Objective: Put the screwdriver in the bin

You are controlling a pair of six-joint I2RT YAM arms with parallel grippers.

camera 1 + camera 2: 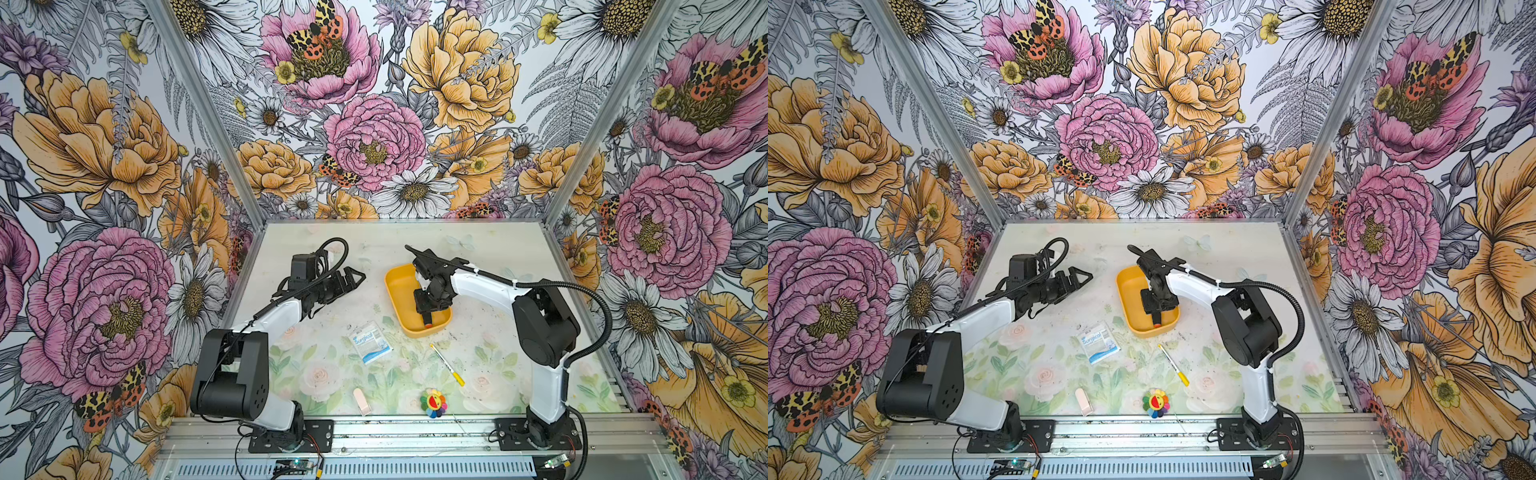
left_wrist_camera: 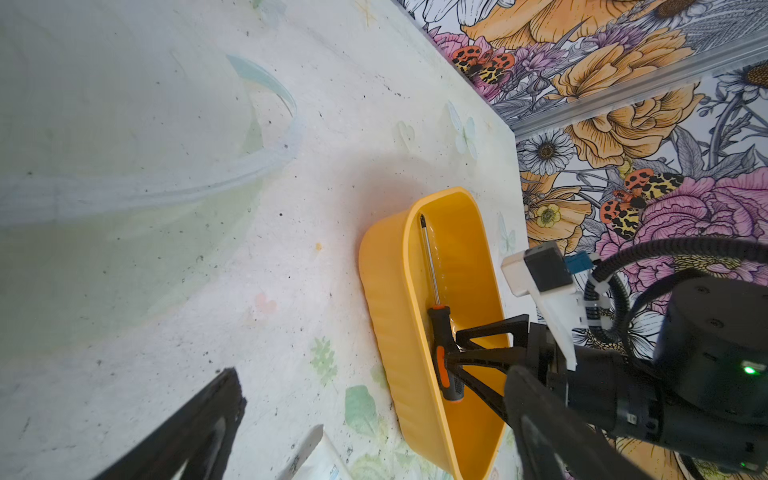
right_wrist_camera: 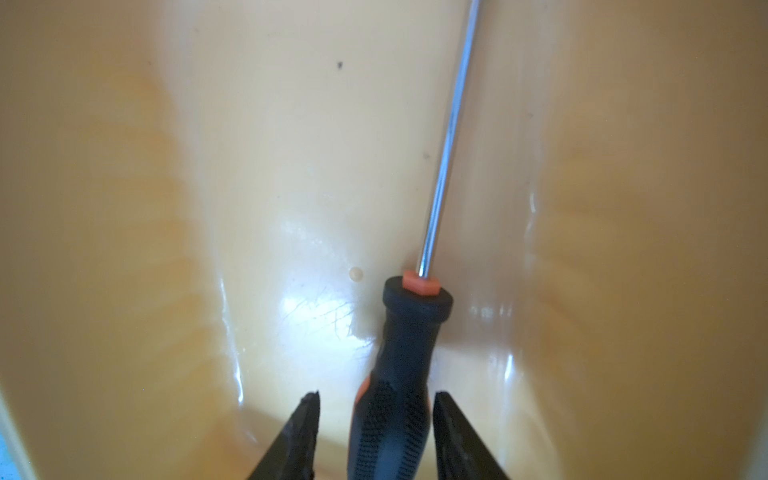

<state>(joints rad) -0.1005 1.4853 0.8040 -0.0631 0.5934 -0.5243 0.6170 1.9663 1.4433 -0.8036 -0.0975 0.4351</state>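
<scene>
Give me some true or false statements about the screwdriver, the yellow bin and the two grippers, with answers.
1. The screwdriver lies inside the bin. True.
2. The yellow-handled tool is in the bin too. False: the yellow-handled tool lies on the table, outside it.
3. The left gripper holds the Surgical packet. False: the left gripper is open and empty; the packet lies on the table.
4. The right gripper's fingers stand either side of the screwdriver's handle. True.

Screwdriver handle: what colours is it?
The screwdriver has a black handle with orange accents and an orange collar, shown best in the right wrist view.
</scene>
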